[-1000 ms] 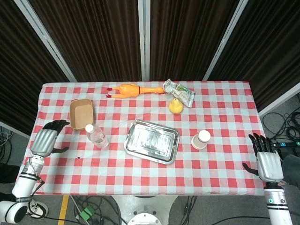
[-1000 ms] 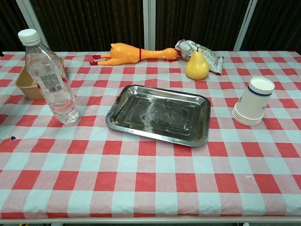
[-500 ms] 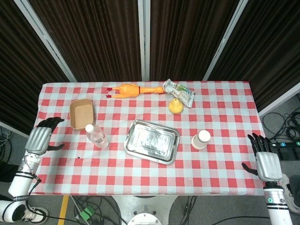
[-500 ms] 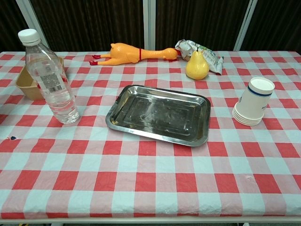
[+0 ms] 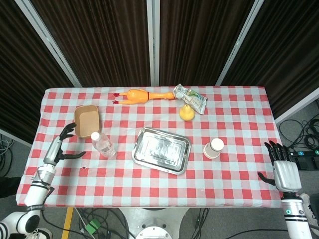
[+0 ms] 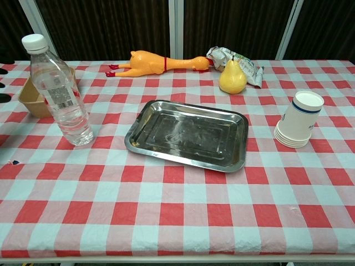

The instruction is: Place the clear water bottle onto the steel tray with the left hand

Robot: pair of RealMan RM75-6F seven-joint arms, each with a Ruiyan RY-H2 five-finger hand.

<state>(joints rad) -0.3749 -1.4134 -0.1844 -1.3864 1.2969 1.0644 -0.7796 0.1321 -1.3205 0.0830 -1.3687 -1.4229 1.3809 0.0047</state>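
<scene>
The clear water bottle (image 5: 103,145) (image 6: 58,91) with a white cap stands upright on the checked cloth, left of the steel tray (image 5: 161,149) (image 6: 188,133). The tray lies bare near the table's middle. My left hand (image 5: 61,146) hovers open just left of the bottle, turned edge-on with fingers spread toward it and a gap between them; only dark fingertips (image 6: 4,97) show at the chest view's left edge. My right hand (image 5: 283,166) hangs open off the table's right front corner, holding nothing.
A brown paper bowl (image 5: 87,120) sits behind the bottle. A rubber chicken (image 5: 142,95), a crumpled wrapper (image 5: 191,97) and a yellow pear (image 5: 187,113) lie at the back. A stack of paper cups (image 5: 214,148) (image 6: 299,118) stands right of the tray.
My left hand has swung in from the table's left edge toward the bottle and turned edge-on. The bottle, tray and right hand have stayed put.
</scene>
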